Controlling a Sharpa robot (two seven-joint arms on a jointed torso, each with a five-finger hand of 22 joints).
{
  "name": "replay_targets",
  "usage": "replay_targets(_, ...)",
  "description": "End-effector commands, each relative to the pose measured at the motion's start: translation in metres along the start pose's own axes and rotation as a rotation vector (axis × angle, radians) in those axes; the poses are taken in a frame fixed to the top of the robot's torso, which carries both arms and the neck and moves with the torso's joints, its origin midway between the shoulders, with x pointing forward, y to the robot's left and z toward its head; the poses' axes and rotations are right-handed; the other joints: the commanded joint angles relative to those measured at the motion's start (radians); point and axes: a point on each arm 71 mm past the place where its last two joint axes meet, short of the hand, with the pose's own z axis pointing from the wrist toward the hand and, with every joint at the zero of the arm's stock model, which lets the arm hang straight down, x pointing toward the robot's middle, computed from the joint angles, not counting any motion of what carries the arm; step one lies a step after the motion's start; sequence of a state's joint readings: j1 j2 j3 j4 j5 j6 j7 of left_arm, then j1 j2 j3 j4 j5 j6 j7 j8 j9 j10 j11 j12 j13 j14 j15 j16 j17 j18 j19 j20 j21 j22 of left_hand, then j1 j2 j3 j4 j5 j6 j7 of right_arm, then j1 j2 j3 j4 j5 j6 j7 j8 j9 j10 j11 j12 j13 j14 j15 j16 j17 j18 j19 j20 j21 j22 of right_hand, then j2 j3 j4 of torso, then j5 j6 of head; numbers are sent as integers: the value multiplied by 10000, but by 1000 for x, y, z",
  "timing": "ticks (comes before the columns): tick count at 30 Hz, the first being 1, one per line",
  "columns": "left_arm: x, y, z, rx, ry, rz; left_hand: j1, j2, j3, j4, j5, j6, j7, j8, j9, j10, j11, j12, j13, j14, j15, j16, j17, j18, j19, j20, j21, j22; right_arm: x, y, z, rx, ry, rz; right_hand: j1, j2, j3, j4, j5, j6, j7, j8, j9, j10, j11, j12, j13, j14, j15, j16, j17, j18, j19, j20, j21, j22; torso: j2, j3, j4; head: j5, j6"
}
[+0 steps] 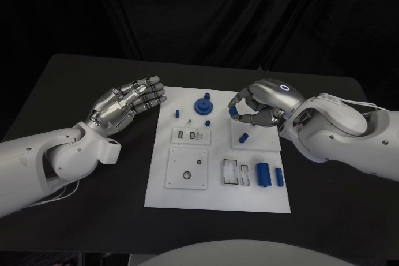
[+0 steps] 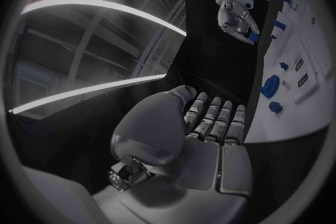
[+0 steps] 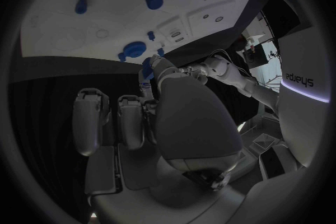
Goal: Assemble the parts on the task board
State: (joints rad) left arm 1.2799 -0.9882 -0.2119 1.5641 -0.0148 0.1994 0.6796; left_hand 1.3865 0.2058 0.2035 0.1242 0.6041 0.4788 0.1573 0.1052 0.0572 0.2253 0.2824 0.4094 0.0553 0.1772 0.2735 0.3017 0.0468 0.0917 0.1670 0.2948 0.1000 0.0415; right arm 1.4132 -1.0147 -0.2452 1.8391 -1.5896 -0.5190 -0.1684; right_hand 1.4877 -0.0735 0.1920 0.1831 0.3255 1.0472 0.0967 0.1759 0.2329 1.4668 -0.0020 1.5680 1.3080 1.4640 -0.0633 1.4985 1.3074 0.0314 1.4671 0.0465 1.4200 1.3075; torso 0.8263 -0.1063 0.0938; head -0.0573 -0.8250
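The white task board [image 1: 218, 197] lies in the middle of the black table. My right hand [image 1: 259, 107] hovers over its far right corner, fingers curled, pinching a small blue part [image 1: 232, 111] between thumb and a finger; this blue part [image 3: 147, 67] is also in the right wrist view. My left hand [image 1: 129, 101] is open with fingers stretched, above the table just left of the board's far left corner. A round blue part [image 1: 202, 106] stands at the board's far edge. A short blue piece [image 1: 244, 138] stands near the right hand.
Two blue cylinders [image 1: 263, 175] [image 1: 279, 176] lie side by side at the board's right. Small blue pegs [image 1: 177, 112] [image 1: 208, 123] stand near the round part. White inset plates [image 1: 187, 168] and a slotted frame [image 1: 234, 171] sit mid-board. Bare black table surrounds the board.
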Motion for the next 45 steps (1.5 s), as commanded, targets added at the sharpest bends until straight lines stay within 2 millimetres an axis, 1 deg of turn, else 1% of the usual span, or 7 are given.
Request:
replay_targets(1, 1, -4, 0, 712, 69, -118, -132, -4, 73, -6, 20, 19, 169, 35, 10, -6, 45, 54, 10, -16, 49, 46, 15, -103, -2, -20, 40, -15, 11, 10, 5, -161, 417, -681, 17, -36, -20, -63, 77, 271, -278, 593, 667, 1040, -44, 28, 2628, 826, -69, -38, 1589, 128, 164, -44, -52, 1756, 9, 1, 16, 55, -7)
replay_targets(3, 1, -4, 0, 717, 69, -122, -132, -4, 73, -6, 20, 19, 169, 35, 10, -6, 45, 54, 10, -16, 49, 46, 15, -103, -2, -20, 40, -15, 19, 18, 12, -323, 677, -723, -1, -42, -32, -74, 105, 288, -287, 624, 699, 1040, -49, 28, 2628, 824, -74, -49, 1575, 132, 159, -50, -67, 1749, 14, 7, 38, 49, 1)
replay_targets(9, 1, -4, 1, 689, 88, -132, -132, -4, 73, -6, 20, 19, 169, 35, 10, -6, 45, 54, 10, -16, 49, 46, 15, -103, -2, -20, 40, -15, 37, 32, 27, -562, 1092, -743, -14, -48, -41, -83, 113, 297, -294, 643, 720, 1040, -55, 28, 2628, 817, -78, -77, 1536, 145, 135, -54, -114, 1724, 21, 41, -14, 134, -23)
replay_targets(13, 2, -3, 2, 664, 121, -151, -138, -7, 86, -4, 18, 1, 171, 31, 8, -11, 44, 48, 9, -20, 50, 43, 14, -103, -13, -20, 33, -18, 44, 38, 35, -635, 1220, -753, -28, -50, -49, -97, 124, 313, -307, 672, 750, 1040, -65, 28, 2628, 813, -85, -93, 1515, 152, 123, -60, -142, 1710, 9, 27, -17, 197, -24)
replay_targets(20, 3, -2, 3, 611, 174, -180, -138, -7, 86, -4, 18, 1, 171, 31, 8, -11, 44, 48, 9, -20, 50, 43, 14, -103, -13, -20, 33, -18, 52, 47, 44, -629, 1417, -898, -85, -70, -78, -100, 134, 275, -304, 680, 781, 1040, -69, 28, 2628, 811, -94, -105, 1499, 162, 109, -70, -178, 1692, 16, 38, 2, 170, -49)
replay_targets(25, 4, -1, 4, 607, 215, -207, -147, -10, 105, -2, 14, -10, 172, 28, 7, -18, 42, 43, 8, -26, 52, 39, 13, -105, -22, -20, 28, -20, 56, 50, 48, -618, 1507, -975, -122, -78, -92, -100, 137, 229, -298, 672, 795, 1040, -68, 28, 2628, 811, -95, -109, 1494, 162, 110, -75, -182, 1691, 20, 22, 9, 189, -58)
replay_targets(45, 4, 0, 5, 510, 261, -236, -162, -13, 136, 3, 9, -16, 180, 25, 6, -29, 45, 36, 7, -32, 56, 41, 12, -108, -34, -21, 21, -23, 64, 54, 52, -474, 1970, -1153, -270, -82, -129, -104, 77, 18, -260, 624, 854, 1040, -43, 28, 2628, 793, -84, -178, 1403, 184, 73, -77, -281, 1646, 12, 17, 26, 180, -102)
